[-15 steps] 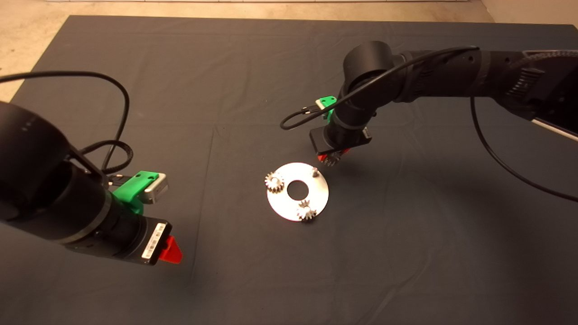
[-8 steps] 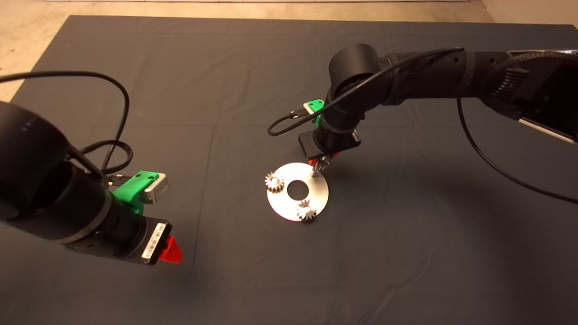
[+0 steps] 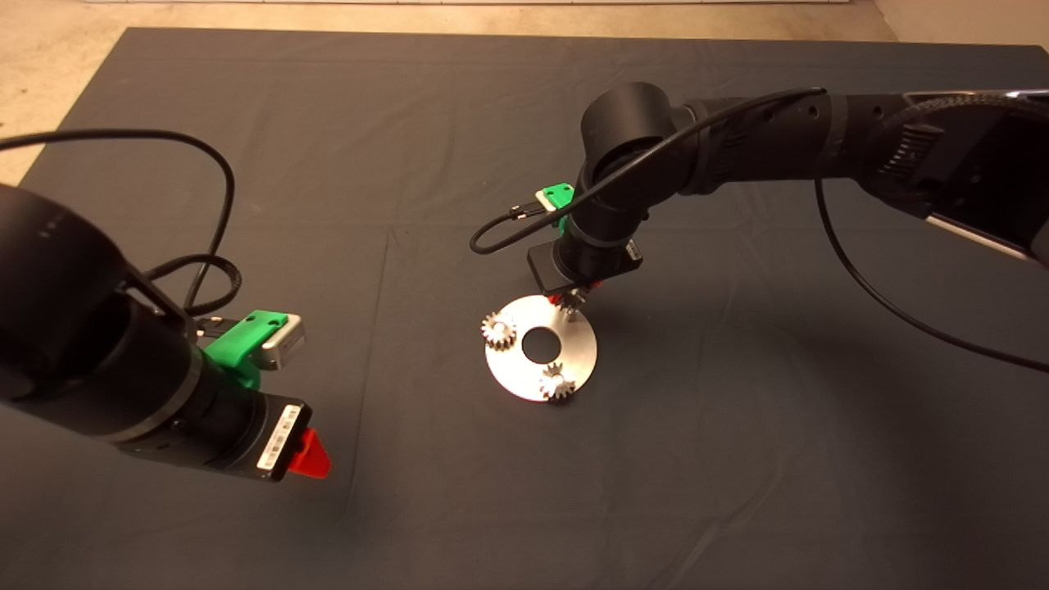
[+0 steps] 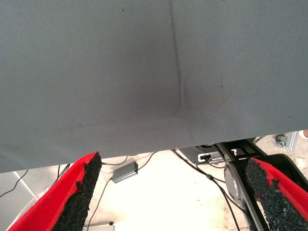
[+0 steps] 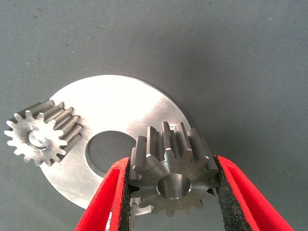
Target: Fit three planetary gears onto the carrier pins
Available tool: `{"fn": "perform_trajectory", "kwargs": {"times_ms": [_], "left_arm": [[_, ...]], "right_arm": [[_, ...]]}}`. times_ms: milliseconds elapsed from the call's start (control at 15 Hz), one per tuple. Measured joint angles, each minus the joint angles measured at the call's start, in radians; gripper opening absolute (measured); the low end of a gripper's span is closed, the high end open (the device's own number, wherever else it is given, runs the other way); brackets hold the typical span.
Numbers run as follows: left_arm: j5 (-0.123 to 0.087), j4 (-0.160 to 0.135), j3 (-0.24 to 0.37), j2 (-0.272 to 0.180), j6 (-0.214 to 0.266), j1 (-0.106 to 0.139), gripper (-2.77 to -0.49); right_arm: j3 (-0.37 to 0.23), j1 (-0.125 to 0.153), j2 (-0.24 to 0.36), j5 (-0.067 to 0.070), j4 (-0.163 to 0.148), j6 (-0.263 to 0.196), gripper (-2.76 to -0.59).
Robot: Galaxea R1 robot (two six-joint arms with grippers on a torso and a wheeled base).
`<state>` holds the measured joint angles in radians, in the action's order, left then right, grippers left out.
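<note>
The shiny round disc (image 3: 524, 378) with a large centre hole lies mid-mat. Two planetary gears sit on its carrier pins, one at the left (image 3: 497, 329) and one at the near edge (image 3: 556, 383). My right gripper (image 3: 571, 300) is over the disc's far right edge, shut on the third gear (image 5: 172, 180), held flat between the black pads. The right wrist view shows the disc (image 5: 125, 108) below that gear and one mounted gear (image 5: 41, 137). The third pin is hidden under the held gear. My left gripper (image 3: 310, 455) is parked at the lower left, open and empty (image 4: 173, 192).
A seam runs down the dark mat (image 3: 385, 270) left of the disc. The right arm's black cable (image 3: 500, 233) loops beside its wrist. Beige floor (image 3: 49, 74) shows past the mat's far left corner.
My right gripper has carried the gear leftwards, from just beyond the disc's far right rim to over the disc's free pin. The left arm has not moved.
</note>
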<state>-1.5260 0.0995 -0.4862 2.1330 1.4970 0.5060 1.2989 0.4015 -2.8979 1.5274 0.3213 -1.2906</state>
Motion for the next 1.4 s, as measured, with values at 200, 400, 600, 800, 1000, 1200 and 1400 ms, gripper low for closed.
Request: {"fn": "perform_trajectory", "kwargs": {"times_ms": [200,400,600,800,1000,1200,1400], "left_arm": [[0.000,0.000,0.000,0.000,0.000,0.000,-1.08],[0.000,0.000,0.000,0.000,0.000,0.000,-1.08],[0.000,0.000,0.000,0.000,0.000,0.000,-1.08],[0.000,0.000,0.000,0.000,0.000,0.000,-1.08],[0.000,0.000,0.000,0.000,0.000,0.000,-1.08],[0.000,0.000,0.000,0.000,0.000,0.000,-1.08],[0.000,0.000,0.000,0.000,0.000,0.000,-1.08]], "right_arm": [[0.000,0.000,0.000,0.003,0.000,0.000,-2.32],[0.000,0.000,0.000,0.003,0.000,0.000,-2.32],[0.000,0.000,0.000,0.003,0.000,0.000,-2.32],[0.000,-0.006,0.000,0.003,0.000,0.000,-2.32],[0.000,-0.006,0.000,0.003,0.000,0.000,-2.32],[0.000,-0.006,0.000,0.003,0.000,0.000,-2.33],[0.000,-0.006,0.000,0.003,0.000,0.000,-2.32]]}}
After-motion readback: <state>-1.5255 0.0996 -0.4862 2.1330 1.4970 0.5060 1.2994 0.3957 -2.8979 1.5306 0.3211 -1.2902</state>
